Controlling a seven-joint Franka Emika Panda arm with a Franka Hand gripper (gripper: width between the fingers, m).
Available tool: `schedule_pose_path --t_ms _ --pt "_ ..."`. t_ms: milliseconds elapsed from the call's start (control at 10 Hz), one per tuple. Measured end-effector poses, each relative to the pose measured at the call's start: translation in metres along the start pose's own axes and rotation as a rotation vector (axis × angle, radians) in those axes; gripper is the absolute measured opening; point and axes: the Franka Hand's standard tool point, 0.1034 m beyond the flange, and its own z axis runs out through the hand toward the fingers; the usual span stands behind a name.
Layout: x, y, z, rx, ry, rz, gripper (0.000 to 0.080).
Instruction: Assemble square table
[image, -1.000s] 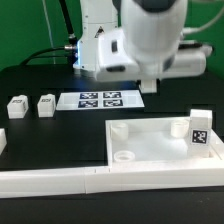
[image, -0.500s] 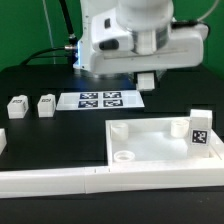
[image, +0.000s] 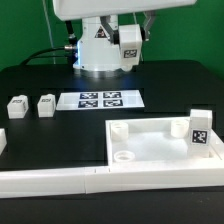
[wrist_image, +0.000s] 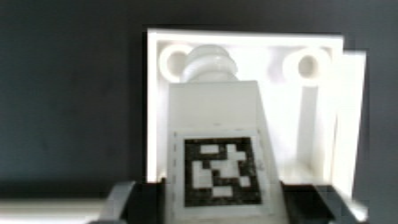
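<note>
Because a leg has to go into a socket end first, the gripper holds one leg post by its tagged end. The jaws are pressed against its two flanks, neither fully apart nor together but clamped on the post. That grip leaves the threaded end free and pointing down toward the square table top. In the exterior view the post hangs high over the top and well clear of it, a height that I judge is meant to carry it across without knocking the raised corners. In the wrist view the free end lines up roughly with one of the corner sockets, while a second socket stands open beside it. I read this as the approach to inserting a leg, with the descent and twist not yet begun. The top appears to sit pushed against the long L-shaped rail along its near edge, probably so that it cannot slide when a leg is pressed in. A leg already fitted stands on the corner at the exterior view's right. Two loose leg posts wait well apart from the top at the exterior view's left, beside the marker board, where they are out of the working path.
</note>
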Motion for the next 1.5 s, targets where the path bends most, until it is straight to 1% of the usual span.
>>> schedule_pose_path --t_ms 100,200,300,400,500,600,700,800,900,1000,1100,1200,1300,1500 --pt "-0.003 0.002 0.004 -0.008 0.071 0.002 0.0290" --pt "0.000 0.004 0.002 -0.018 0.160 0.003 0.0290" --pt "0.004 0.007 0.004 -0.032 0.237 -0.001 0.0290" --pt "0.013 0.016 0.014 -0.068 0.344 -0.042 0.0290" --pt "0.033 0.027 0.013 -0.102 0.459 -0.073 0.0290" --pt "0.046 0.037 0.011 -0.129 0.533 -0.097 0.0290" --pt "0.051 0.045 0.015 -0.156 0.615 -0.099 0.0290" --pt "0.052 0.038 0.024 -0.147 0.643 -0.101 0.0290" --pt "0.053 0.030 0.026 -0.138 0.688 -0.104 0.0290" --pt "0.050 0.020 0.035 -0.103 0.652 -0.105 0.0290" --pt "0.049 0.022 0.040 -0.102 0.646 -0.119 0.0290" --pt "0.045 0.025 0.050 -0.099 0.631 -0.126 0.0290" --pt "0.044 0.025 0.054 -0.094 0.625 -0.125 0.0290" --pt "0.044 0.025 0.054 -0.094 0.625 -0.124 0.0290"
